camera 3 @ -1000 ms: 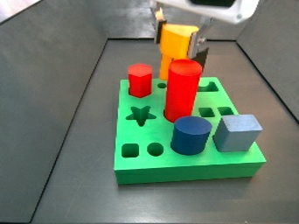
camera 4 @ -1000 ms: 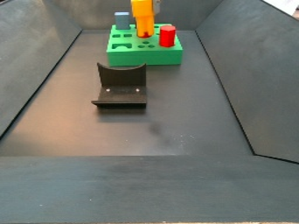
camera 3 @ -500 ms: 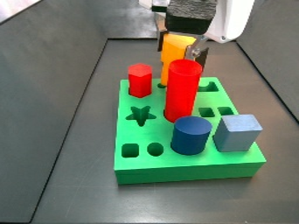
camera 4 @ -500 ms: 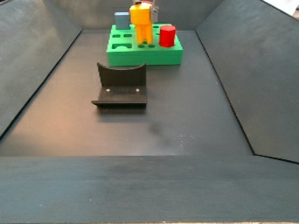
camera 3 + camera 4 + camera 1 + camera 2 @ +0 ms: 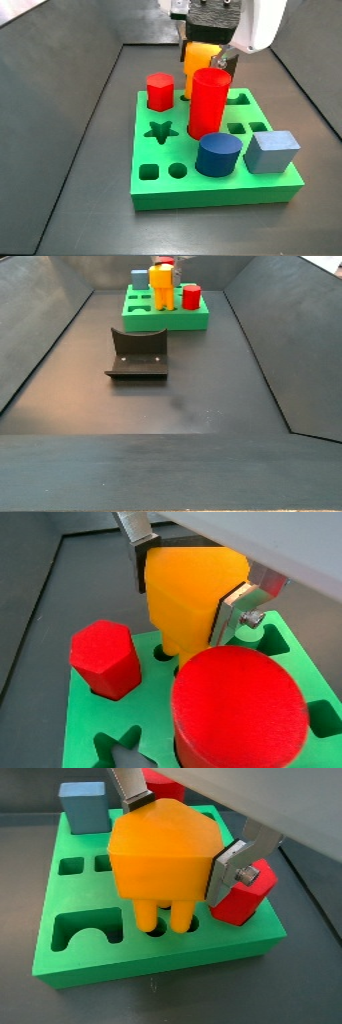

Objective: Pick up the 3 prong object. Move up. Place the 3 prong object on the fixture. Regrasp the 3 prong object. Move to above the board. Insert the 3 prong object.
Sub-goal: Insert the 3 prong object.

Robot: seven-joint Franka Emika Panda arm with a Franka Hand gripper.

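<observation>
While hidden elsewhere, gripper-held [image 5: 187, 838] prongs [image 5: 163, 916] just above board [image 5: 94, 928].

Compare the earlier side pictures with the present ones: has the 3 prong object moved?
Yes. Held in the gripper, the 3 prong object has sunk behind the tall red cylinder, its prongs now at the board.

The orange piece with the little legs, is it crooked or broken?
No. The 3 prong object hangs upright in the tool, prongs not yet in the board's holes. Nothing looks spilled or damaged.
</observation>
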